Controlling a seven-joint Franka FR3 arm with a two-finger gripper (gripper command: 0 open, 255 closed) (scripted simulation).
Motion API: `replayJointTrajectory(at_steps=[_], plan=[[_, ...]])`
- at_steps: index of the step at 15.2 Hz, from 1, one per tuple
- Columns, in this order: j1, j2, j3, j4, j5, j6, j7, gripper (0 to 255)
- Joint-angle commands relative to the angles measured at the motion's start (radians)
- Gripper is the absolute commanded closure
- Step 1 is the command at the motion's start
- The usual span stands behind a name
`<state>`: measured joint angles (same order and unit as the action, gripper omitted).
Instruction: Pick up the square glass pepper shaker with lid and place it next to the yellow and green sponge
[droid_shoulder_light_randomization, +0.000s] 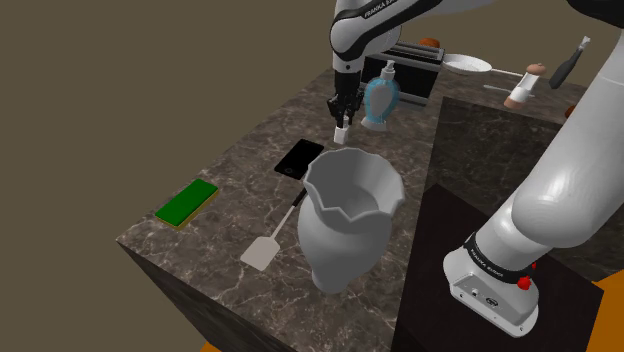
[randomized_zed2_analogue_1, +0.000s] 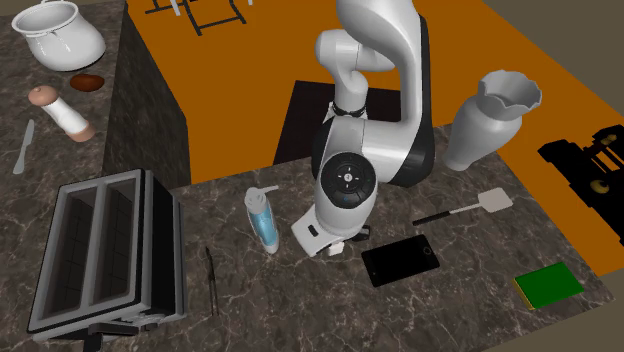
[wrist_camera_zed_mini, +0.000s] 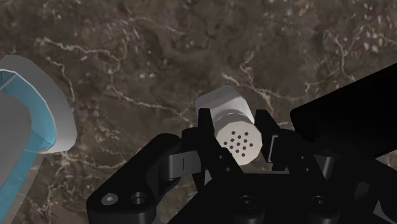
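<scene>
**Item:** pepper shaker (wrist_camera_zed_mini: 230, 124). Small, pale, squarish body; round perforated cap.

**Location:** at the far part of the dark veined counter (droid_shoulder_light_randomization: 235, 185), just beside the blue soap dispenser (droid_shoulder_light_randomization: 381, 100). Resting on the surface or just lifted: cannot tell.

**Orientation:** long axis upright, in line with the gripper's approach, cap turned towards the wrist camera.

**End effector:** black gripper (wrist_camera_zed_mini: 233, 127), directly above the shaker, clenched on it. Fingers (wrist_camera_zed_mini: 205, 137) pressed against opposite sides, just under the cap.

**Destination:** sponge (droid_shoulder_light_randomization: 187, 203), green top over a yellow edge, flat near the counter's edge. Well apart from the gripper, towards the shoulder view's lower left.

**Governing relation:** carry path runs from the gripper towards the shoulder view's lower left, over or past the black phone (droid_shoulder_light_randomization: 299, 158). Tall grey vase (droid_shoulder_light_randomization: 345, 215) and pale spatula (droid_shoulder_light_randomization: 270, 243) lie to the shoulder view's right of that line, probably clear of it. Bare counter all round the sponge, so likely room to set the shaker down.

**Markings:** "FRANKA" lettering on the white arm (droid_shoulder_light_randomization: 375, 25); the remainder hard to read. None legible on the shaker, sponge, dispenser or phone.
</scene>
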<state>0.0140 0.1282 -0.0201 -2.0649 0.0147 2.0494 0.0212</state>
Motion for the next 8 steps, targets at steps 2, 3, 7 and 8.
replayJointTrajectory(at_steps=[2,3,7,8], plan=[[0.000,0.000,0.000,0.000,0.000,0.000,0.000,255],[0.000,0.000,0.000,0.000,0.000,0.000,0.000,255],[0.000,0.000,0.000,0.000,0.000,0.000,0.000,255],[0.000,-0.006,0.000,0.006,0.000,-0.012,0.000,255]])
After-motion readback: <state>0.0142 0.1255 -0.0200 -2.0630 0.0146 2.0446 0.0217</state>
